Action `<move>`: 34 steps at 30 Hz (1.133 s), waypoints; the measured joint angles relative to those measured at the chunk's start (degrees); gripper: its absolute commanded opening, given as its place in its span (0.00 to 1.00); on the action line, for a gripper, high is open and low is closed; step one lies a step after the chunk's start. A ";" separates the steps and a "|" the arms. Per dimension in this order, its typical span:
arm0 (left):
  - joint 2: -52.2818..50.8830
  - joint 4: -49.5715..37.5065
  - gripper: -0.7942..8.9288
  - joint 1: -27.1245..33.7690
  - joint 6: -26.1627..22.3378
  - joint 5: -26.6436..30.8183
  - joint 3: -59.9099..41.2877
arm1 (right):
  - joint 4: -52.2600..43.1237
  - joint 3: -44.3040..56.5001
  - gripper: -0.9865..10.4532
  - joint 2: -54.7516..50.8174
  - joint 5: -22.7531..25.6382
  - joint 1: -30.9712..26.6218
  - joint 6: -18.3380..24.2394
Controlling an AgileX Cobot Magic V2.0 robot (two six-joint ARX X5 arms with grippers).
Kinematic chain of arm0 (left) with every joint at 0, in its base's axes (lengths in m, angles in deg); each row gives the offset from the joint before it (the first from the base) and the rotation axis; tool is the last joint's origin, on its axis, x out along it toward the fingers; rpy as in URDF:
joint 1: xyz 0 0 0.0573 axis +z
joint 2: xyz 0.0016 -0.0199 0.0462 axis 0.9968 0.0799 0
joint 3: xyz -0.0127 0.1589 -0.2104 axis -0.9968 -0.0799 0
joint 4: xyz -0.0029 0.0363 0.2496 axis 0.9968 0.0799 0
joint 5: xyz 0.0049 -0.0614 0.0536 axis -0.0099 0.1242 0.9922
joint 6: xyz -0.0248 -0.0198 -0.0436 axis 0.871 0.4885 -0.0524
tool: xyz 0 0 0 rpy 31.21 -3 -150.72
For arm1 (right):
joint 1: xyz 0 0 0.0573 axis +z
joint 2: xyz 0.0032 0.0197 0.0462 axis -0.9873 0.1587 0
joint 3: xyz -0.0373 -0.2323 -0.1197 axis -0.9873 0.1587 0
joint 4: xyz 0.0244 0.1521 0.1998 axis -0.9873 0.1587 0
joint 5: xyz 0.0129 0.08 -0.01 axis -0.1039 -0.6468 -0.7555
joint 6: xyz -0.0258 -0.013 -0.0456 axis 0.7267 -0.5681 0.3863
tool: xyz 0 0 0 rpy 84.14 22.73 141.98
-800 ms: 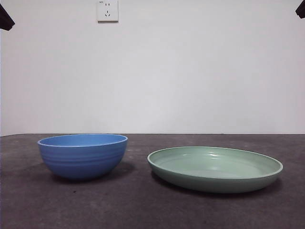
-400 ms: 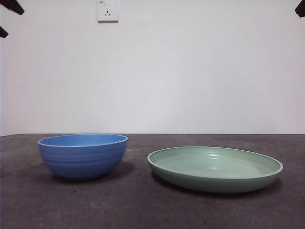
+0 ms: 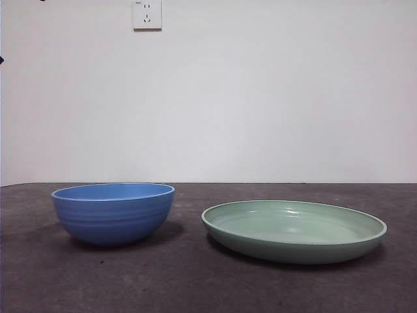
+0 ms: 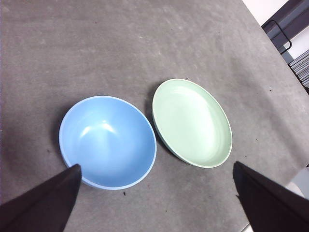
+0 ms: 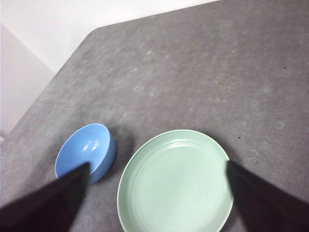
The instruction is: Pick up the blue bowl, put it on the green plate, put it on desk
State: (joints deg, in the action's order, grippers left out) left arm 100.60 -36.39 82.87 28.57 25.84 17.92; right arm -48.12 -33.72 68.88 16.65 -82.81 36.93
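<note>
Front view: blue bowl (image 3: 113, 212) upright on the desk (image 3: 195, 280), beside the green plate (image 3: 294, 230), apart, not touching; both empty.
Left wrist view: left gripper (image 4: 157, 203) high above the bowl, jaws spread wide, nothing held.
Right wrist view: right gripper (image 5: 157, 198) above the plate, jaws likewise parted, empty.
Step in hand: approach to the bowl, judged barely begun.
Best grip: probably one jaw inside the rim, one outside, on the side away from the plate.
Descent: straight down, slow near the rim to avoid tipping.
Carry: lift clear of the plate's raised rim before crossing.
</note>
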 measured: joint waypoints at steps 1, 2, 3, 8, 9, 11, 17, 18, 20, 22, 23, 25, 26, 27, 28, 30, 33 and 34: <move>0.00 0.00 0.61 0.00 0.00 0.00 0.00 | 0.00 0.00 0.55 0.00 0.02 0.00 0.00; 0.00 0.00 0.61 0.00 0.00 0.00 0.00 | 0.00 0.00 0.55 0.00 0.02 0.00 0.00; 0.00 0.00 0.61 0.00 0.02 0.00 0.00 | 0.00 0.00 0.55 0.00 0.02 0.00 0.00; 0.00 0.46 0.60 0.00 0.37 0.02 0.00 | 0.00 0.00 0.55 0.00 -0.26 0.00 0.00; 0.00 0.77 0.60 0.00 0.79 0.02 0.00 | 0.00 0.00 0.55 0.00 -0.33 0.00 0.02; 0.24 1.25 0.60 0.00 2.19 0.00 0.00 | 0.09 0.00 0.55 0.00 -0.33 0.00 0.02; 6.75 4.37 0.60 0.00 5.33 0.00 0.04 | 2.84 0.00 0.55 0.02 -3.37 0.00 0.00; 8.26 4.48 0.60 0.00 5.35 0.00 0.04 | 3.65 0.00 0.55 0.02 -3.93 0.00 0.02; 11.61 4.39 0.60 0.00 5.44 0.22 0.04 | 5.84 -0.02 0.55 0.02 -4.74 0.00 0.00; 14.97 4.39 0.60 0.00 5.01 1.75 0.20 | 8.22 -0.02 0.55 0.02 -5.03 0.00 0.07; 16.90 4.28 0.60 0.00 4.63 3.10 0.48 | 9.35 -0.02 0.55 0.02 -5.33 0.00 0.35; 20.39 3.63 0.60 0.00 4.09 5.64 1.20 | 10.86 0.00 0.55 0.02 -6.14 0.00 0.87; 22.53 3.17 0.60 0.00 3.89 6.54 1.77 | 11.26 -0.02 0.55 0.02 -6.29 0.00 1.11; 24.52 2.58 0.59 0.02 3.58 6.60 2.34 | 11.39 -0.02 0.55 0.02 -6.29 0.00 1.31; 26.27 2.14 0.59 0.00 3.45 6.60 2.97 | 11.41 -0.02 0.55 0.02 -6.32 0.00 1.42; 29.94 0.46 0.59 -0.22 3.06 6.62 4.44 | 11.41 0.00 0.55 0.02 -6.29 0.00 1.51; 34.47 -2.32 0.59 -0.81 2.78 6.86 6.14 | 11.41 -0.02 0.55 0.02 -6.29 0.00 1.51; 35.76 -2.60 0.58 -1.09 2.67 7.37 6.80 | 11.41 -0.02 0.55 0.02 -6.29 0.00 1.51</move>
State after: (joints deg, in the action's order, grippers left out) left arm 136.35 -38.99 81.78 31.23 33.20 24.71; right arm -36.71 -33.75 68.90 10.36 -82.81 38.44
